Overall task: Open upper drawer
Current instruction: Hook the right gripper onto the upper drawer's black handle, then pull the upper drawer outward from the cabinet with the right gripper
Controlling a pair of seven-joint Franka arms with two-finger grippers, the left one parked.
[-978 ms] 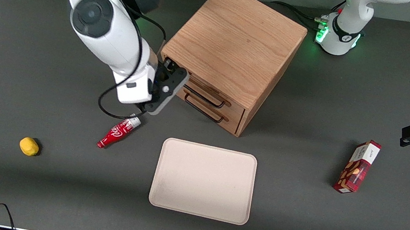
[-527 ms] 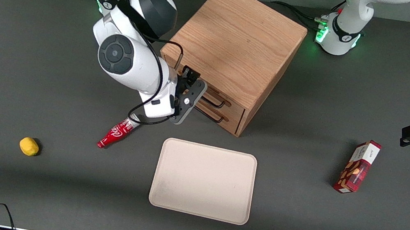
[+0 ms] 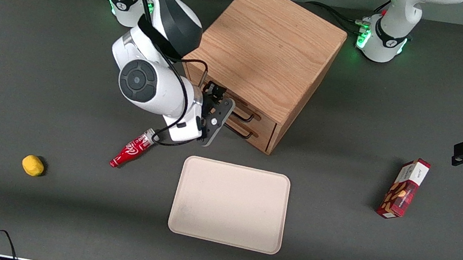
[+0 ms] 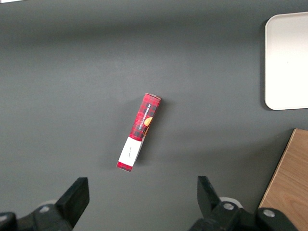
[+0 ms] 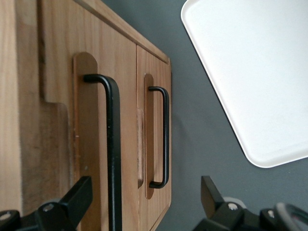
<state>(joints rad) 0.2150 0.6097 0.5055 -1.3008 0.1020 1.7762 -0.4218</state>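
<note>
The light-oak cabinet (image 3: 269,42) shows two drawer fronts with black wire handles. The upper drawer (image 3: 263,117) (image 5: 126,86) is shut, flush with the cabinet front, and its long handle (image 3: 245,115) (image 5: 113,144) runs along it. Below it lies the lower drawer (image 5: 155,67), with a like handle (image 5: 165,134). My right gripper (image 3: 225,117) (image 5: 144,190) hovers open just in front of the drawer fronts. Its jaws straddle both handles without touching either. One of its fingers (image 5: 79,195) lies near the upper handle. Nothing is held.
A cream tray (image 3: 229,204) (image 5: 250,72) lies nearer the front camera than the cabinet. A red bottle (image 3: 133,149) lies beside my wrist. A yellow lump (image 3: 32,165) sits toward the working arm's end, and a red box (image 3: 405,189) (image 4: 139,131) toward the parked arm's end.
My arm has swung along the cabinet's front toward the parked arm's end. The gripper went from the drawers' corner to in front of the handles. The drawers have not moved.
</note>
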